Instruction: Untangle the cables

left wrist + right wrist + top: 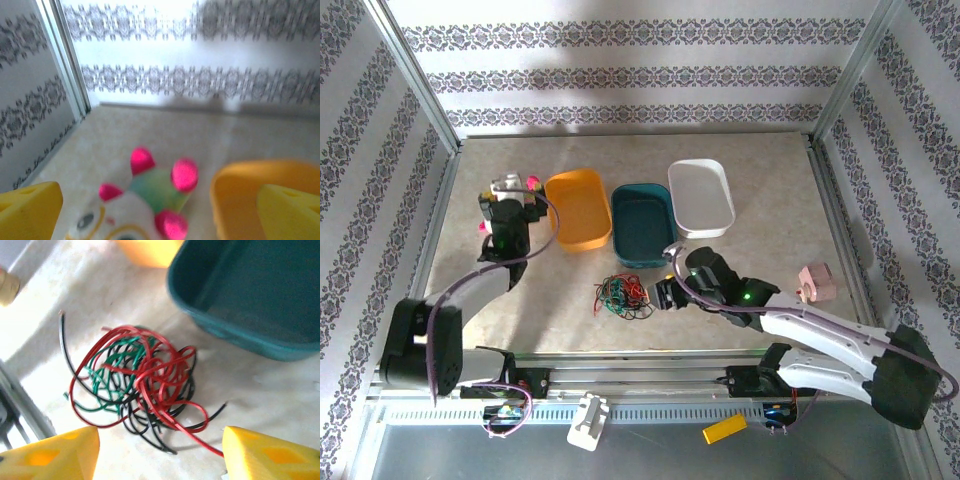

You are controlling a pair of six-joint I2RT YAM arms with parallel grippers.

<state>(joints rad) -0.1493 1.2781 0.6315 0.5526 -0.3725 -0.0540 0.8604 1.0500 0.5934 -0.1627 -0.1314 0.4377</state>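
The cables (135,380) lie in one loose knot of red, green and black on the table (770,240); the knot sits just in front of the teal tray (645,225), near it but not touching; in the top view it is between the two arms, closer to the right one. A black end sticks out at the knot's far left in the right wrist view; a red strand trails toward the right finger, and I cannot tell whether it touches.

The right gripper (160,442) is well above the table, just beside the knot; its yellow fingers (55,455) stand apart with the nearest loops below and ahead of them; nothing is pinched.

The left gripper (160,200) is well apart from the cables, at the far left by the orange tray (578,208); its jaws are spread wide and grip nothing; a blurred toy (150,205), white and green with pink knobs, lies on the table between and below the fingers.

The orange, teal and white tray (702,196) stand in a row across the middle of the table; a pink thing (817,282) sits near the right edge.
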